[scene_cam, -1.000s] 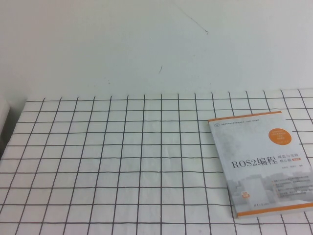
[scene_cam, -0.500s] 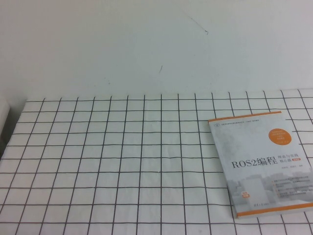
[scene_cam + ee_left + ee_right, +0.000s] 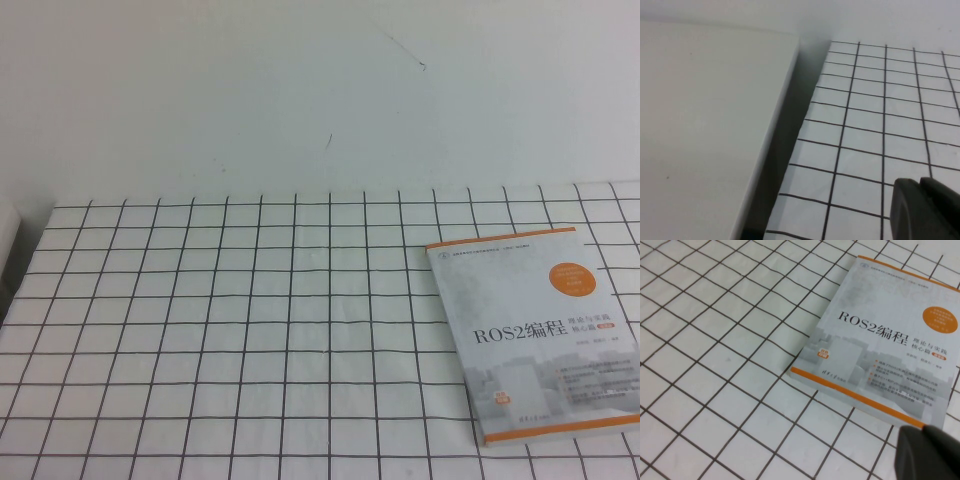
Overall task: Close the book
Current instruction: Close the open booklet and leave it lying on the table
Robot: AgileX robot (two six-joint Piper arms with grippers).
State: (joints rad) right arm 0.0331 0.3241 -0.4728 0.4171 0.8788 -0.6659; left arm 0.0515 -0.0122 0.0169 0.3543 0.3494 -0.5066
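Note:
A book [image 3: 540, 335] with a white and orange cover reading "ROS2" lies closed and flat on the checked tablecloth [image 3: 250, 320], at the right side of the table. Neither gripper shows in the high view. In the right wrist view the book [image 3: 885, 335] lies just beyond my right gripper [image 3: 925, 429], whose dark fingers are pressed together with nothing between them, above the cloth near the book's orange-striped bottom edge. My left gripper [image 3: 920, 182] is shut and empty too. It hovers over the cloth near the table's left edge, far from the book.
A white wall rises behind the table. A white flat-topped block [image 3: 705, 125] stands beside the table's left edge, with a dark gap between it and the cloth. Its corner [image 3: 6, 235] shows at the far left of the high view.

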